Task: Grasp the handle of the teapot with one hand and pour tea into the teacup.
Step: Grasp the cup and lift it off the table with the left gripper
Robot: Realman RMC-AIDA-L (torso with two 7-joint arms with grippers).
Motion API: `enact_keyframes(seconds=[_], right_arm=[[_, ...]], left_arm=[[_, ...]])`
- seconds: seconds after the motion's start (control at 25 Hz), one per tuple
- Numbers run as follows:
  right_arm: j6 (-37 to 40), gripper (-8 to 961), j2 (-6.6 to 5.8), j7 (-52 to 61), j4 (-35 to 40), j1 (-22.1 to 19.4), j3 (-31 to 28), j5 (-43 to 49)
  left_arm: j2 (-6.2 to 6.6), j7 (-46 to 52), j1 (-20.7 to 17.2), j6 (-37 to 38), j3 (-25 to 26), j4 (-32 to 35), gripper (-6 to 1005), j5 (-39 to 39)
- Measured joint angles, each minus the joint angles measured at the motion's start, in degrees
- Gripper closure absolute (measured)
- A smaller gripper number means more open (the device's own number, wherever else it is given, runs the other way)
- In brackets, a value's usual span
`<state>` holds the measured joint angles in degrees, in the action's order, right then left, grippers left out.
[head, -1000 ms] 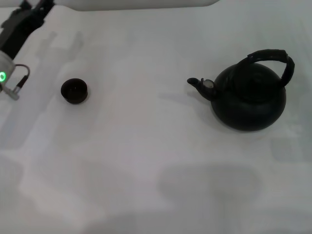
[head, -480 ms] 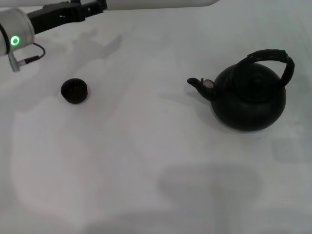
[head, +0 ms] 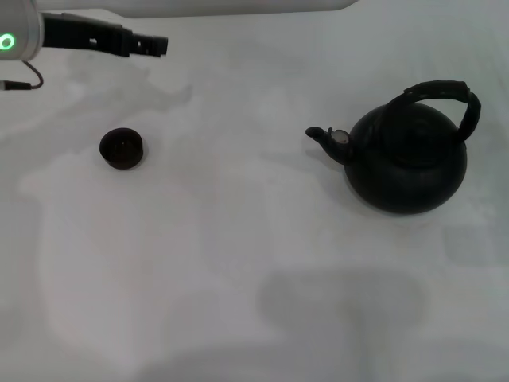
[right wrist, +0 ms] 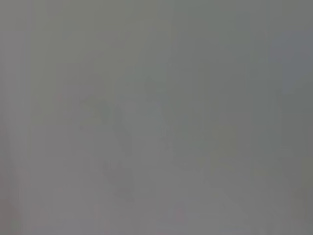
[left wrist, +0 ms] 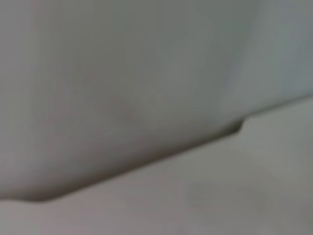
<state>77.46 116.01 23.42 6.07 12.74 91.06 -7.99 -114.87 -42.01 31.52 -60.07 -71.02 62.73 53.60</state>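
Left pincer (head: pixel 155 45), fingers' state not discernible, shown extended above the far left of the desk (head: pixel 238 263), beyond the teacup (head: pixel 122 148). Teapot (head: pixel 407 159) shown well apart at right, spout turned toward the cup, handle (head: pixel 445 94) upright and ungrasped. Right pincer not seen. Approach stage judged; reaching the handle is called for next. Plain white surface.

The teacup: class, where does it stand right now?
In the head view the teacup stands on the table's left side, below the left pincer, far left of the teapot.
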Motion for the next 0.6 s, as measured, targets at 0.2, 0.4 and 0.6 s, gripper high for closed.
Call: enact_keyframes(seconds=[0.2, 0.4, 0.6], right_arm=[[-0.10, 86, 0.00, -0.10, 0.05, 0.13, 0.00, -0.01], [-0.14, 87, 0.00, -0.27, -0.05, 0.18, 0.00, -0.01], [-0.22, 87, -0.05, -0.30, -0.08, 0.13, 0.00, -0.01]], left_arm=[[-1.88, 4.36, 2.39, -5.15, 1.76, 1.04, 128, -10.39], [-3.13, 6.44, 3.44, -7.18, 1.82, 1.13, 129, -16.72], [-3.60, 7.18, 3.29, -7.37, 1.53, 0.56, 130, -18.09]])
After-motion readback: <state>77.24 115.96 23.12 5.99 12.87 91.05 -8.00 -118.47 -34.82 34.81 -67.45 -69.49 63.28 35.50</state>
